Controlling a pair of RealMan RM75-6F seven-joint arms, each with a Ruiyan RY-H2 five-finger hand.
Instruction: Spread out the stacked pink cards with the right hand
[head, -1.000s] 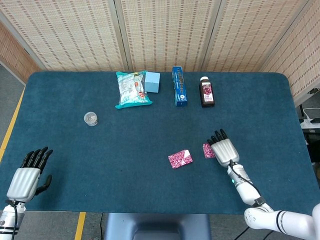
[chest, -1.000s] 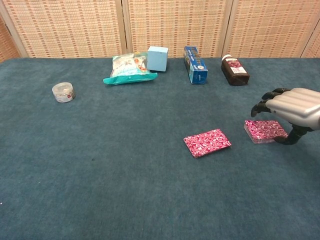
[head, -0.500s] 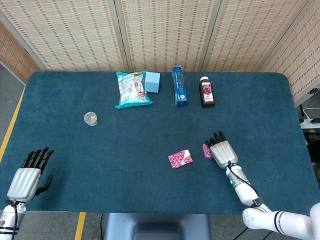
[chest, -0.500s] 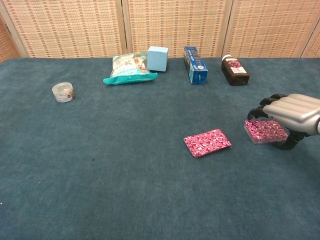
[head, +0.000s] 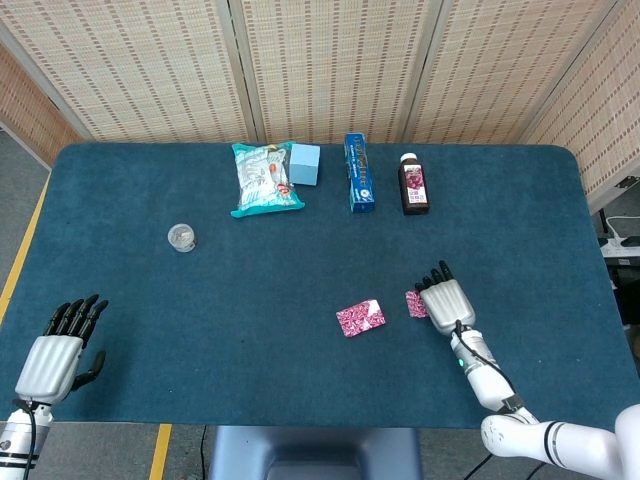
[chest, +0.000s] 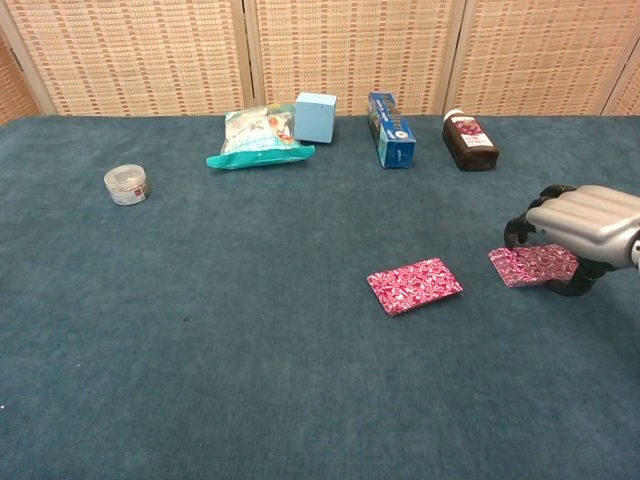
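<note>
A stack of pink cards (chest: 532, 266) lies on the blue table at the right, and in the head view only its left edge (head: 413, 304) shows. My right hand (chest: 585, 222) (head: 446, 298) covers it, with fingers curled down over the far edge and the thumb against the near right edge, gripping the stack. One separate pink card (chest: 414, 285) (head: 360, 318) lies flat to the left of the stack, apart from the hand. My left hand (head: 58, 346) hovers over the front left of the table, its fingers straight and apart, holding nothing.
Along the back stand a teal snack bag (chest: 255, 140), a light blue cube (chest: 315, 117), a blue box (chest: 391, 130) and a dark bottle (chest: 469, 135). A small round tin (chest: 127, 184) sits at the left.
My right hand has stayed in place over the stack, and its fingers have curled down around the far edge. The loose card and the left hand have not moved.
</note>
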